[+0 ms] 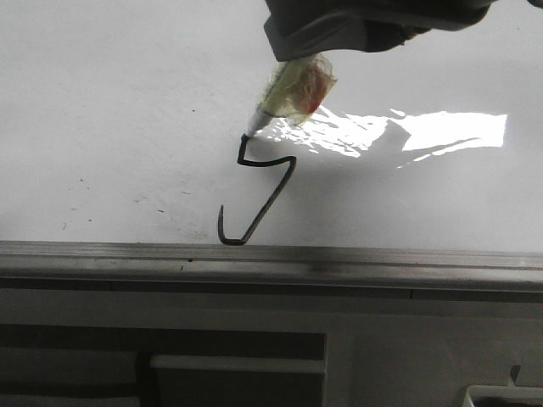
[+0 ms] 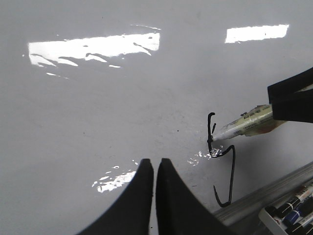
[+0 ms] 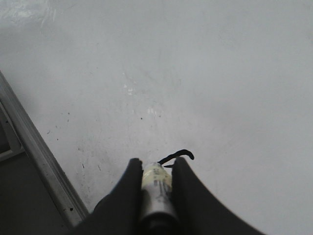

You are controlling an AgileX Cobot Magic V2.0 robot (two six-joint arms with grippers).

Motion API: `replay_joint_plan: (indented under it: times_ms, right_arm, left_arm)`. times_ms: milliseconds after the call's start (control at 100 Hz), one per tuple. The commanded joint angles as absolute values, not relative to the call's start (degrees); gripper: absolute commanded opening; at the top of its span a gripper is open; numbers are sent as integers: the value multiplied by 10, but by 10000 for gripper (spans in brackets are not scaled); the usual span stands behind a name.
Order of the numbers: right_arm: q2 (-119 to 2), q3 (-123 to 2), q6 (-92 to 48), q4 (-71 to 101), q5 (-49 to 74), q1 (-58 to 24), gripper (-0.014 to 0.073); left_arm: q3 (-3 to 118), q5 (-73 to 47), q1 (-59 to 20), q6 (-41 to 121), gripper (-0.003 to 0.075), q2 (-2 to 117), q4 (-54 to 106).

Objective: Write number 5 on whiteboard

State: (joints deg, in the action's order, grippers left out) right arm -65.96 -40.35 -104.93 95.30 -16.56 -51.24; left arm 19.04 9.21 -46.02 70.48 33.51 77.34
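The right gripper (image 1: pixel 299 68) clamps a marker (image 1: pixel 284 97) between its fingers (image 3: pixel 188 196), the pen slanting down toward 7 o'clock in the front view so its tip meets the whiteboard (image 1: pixel 127 102) partway down the upright of a black 5 (image 1: pixel 259 191). The figure sits low on the board near its middle: a short stroke at the tip, a kinked bar running toward 3 o'clock, then a long tail falling toward 7 o'clock and ending in a small hook just above the grey frame rail (image 1: pixel 271 259). Glare lies at 3 o'clock from the pen. The left gripper (image 2: pixel 155 169) hovers over bare board at 9 o'clock from the 5, its jaws pressed together on nothing. In the left wrist view, spare markers (image 2: pixel 293 205) lie in a tray beyond the rail.
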Motion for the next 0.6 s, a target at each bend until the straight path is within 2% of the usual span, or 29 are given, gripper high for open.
replay_joint_plan:
  times_ms: [0, 150, 590]
  right_arm:
    - [-656, -420, -1069, 982, -254, -504, -64]
    - [-656, -420, -1126, 1052, -292, -504, -65]
    - [-579, -368, -1126, 1052, -339, -504, -65]
  left_arm:
    - [205, 96, -461, 699, -20, 334, 767]
    - [205, 96, -461, 699, -20, 334, 767]
    - [205, 96, -461, 699, -20, 334, 767]
